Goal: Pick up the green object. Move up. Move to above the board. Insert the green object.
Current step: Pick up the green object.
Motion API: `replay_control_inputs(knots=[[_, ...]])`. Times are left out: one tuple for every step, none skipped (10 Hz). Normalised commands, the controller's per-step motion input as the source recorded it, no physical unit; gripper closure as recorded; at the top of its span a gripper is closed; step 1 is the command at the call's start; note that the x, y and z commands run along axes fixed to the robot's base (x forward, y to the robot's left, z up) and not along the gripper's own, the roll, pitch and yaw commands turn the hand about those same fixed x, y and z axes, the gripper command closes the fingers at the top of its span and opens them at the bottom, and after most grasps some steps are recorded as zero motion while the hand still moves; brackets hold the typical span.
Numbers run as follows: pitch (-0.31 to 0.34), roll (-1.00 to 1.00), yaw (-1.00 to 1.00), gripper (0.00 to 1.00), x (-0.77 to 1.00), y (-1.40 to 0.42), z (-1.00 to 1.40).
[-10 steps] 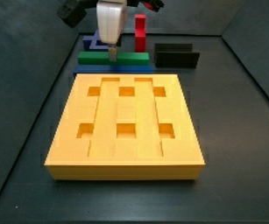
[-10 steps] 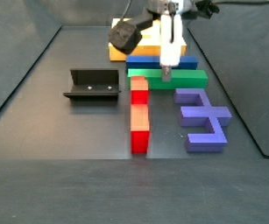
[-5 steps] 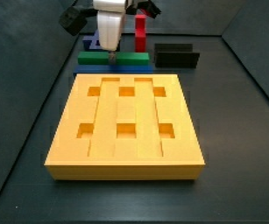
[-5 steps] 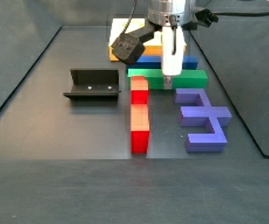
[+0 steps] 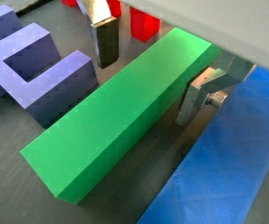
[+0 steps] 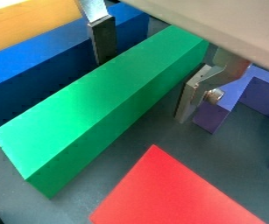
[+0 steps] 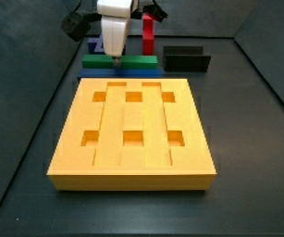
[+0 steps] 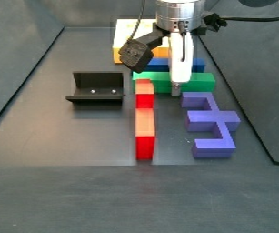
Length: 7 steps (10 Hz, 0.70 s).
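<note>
Gripper [image 5: 154, 70] straddles the green object [image 5: 124, 118], a silver finger [image 6: 100, 35] on each long side, plates close by the faces; firm grip cannot be confirmed. Green object lies on the floor between the blue bar [image 6: 37, 52] and the red piece [image 8: 144, 114], beyond the board [image 7: 131, 125]. No legible writing.

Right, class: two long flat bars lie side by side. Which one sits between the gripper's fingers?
The green bar. The gripper straddles it, one finger on each long side; the blue bar lies outside the fingers, alongside.
</note>
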Motion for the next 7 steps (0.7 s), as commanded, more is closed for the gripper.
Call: replay_control_inputs(knots=[[0.0,0.01,0.16,0.0,0.0,0.0,-0.01],[0.007,0.02,0.03,0.0,0.0,0.0,0.0],[0.0,0.0,0.0,0.0,0.0,0.0,0.0],[0.0,0.0,0.0,1.0,0.0,0.0,0.0],[0.0,0.0,0.0,1.0,0.0,0.0,0.0],[0.0,0.0,0.0,1.0,0.0,0.0,0.0],[0.0,0.0,0.0,1.0,0.0,0.0,0.0]])
